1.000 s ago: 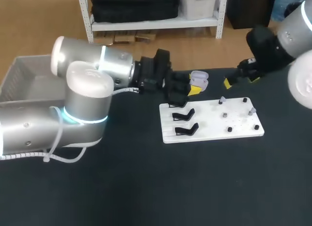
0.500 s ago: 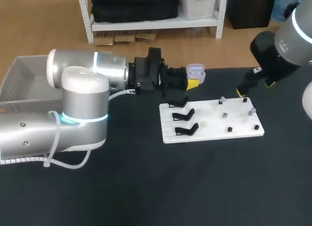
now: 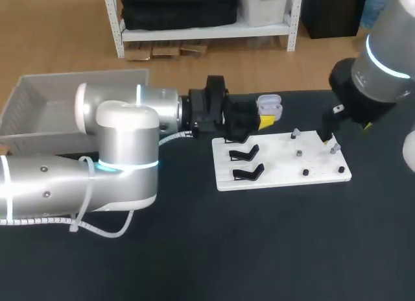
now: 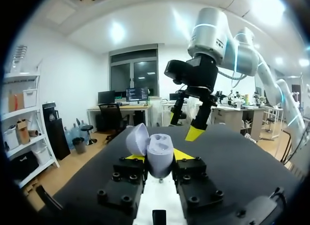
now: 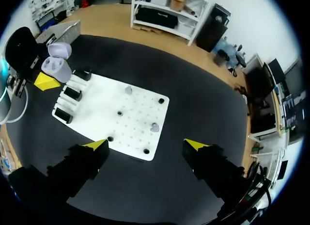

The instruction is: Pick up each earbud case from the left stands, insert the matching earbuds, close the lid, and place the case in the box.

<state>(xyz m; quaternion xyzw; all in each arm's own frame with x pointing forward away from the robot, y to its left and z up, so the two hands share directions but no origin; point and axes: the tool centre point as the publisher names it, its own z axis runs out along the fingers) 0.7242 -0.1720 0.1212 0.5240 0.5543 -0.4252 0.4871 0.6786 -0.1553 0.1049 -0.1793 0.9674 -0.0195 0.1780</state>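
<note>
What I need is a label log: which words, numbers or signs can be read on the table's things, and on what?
None: no print shows on the open earbud case, the white board, its black stands, the left tool or the right tool.

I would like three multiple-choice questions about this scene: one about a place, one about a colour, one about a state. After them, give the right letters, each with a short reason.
1. The earbud case is:
A on the white board
B held by the left gripper
C in the right gripper

2. The earbud case's colour is:
A pale lilac
B red
C black

3. The right gripper, above the white board, is:
A shut on the earbud case
B shut on the white board
C open, holding nothing

Answers:
1 B: the left wrist view shows it clamped from both sides.
2 A: it looks lilac in every view.
3 C: the right wrist view shows it spread wide, with nothing between.
</note>
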